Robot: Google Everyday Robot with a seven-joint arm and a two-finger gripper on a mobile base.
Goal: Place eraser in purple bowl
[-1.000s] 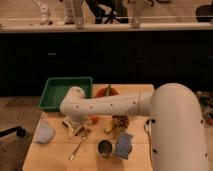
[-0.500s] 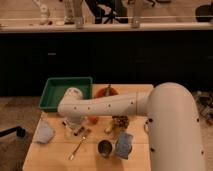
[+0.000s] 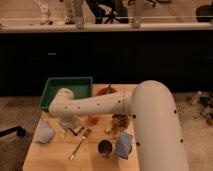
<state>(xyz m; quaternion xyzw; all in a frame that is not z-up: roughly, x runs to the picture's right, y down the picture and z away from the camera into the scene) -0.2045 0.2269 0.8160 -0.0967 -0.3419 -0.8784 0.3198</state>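
My gripper [image 3: 68, 124] hangs from the white arm [image 3: 100, 102] over the left part of the wooden table [image 3: 52, 157], just in front of the green tray [image 3: 65, 86]. A small tan block with dark edges, the eraser [image 3: 76, 130], lies on the table right beside the gripper, at its lower right. I cannot tell whether the gripper touches it. The purple bowl is not in view; the arm covers much of the table's back.
An orange bowl [image 3: 105, 91] peeks out behind the arm. A small orange ball [image 3: 92, 119], a fork [image 3: 79, 143], a metal cup [image 3: 105, 148] and a blue-grey cloth [image 3: 123, 144] lie mid-table. A pale blue object [image 3: 44, 134] sits at the left edge.
The arm's wrist has swung a little to the left and the gripper has come down closer to the table by the eraser. The objects on the table have not moved.
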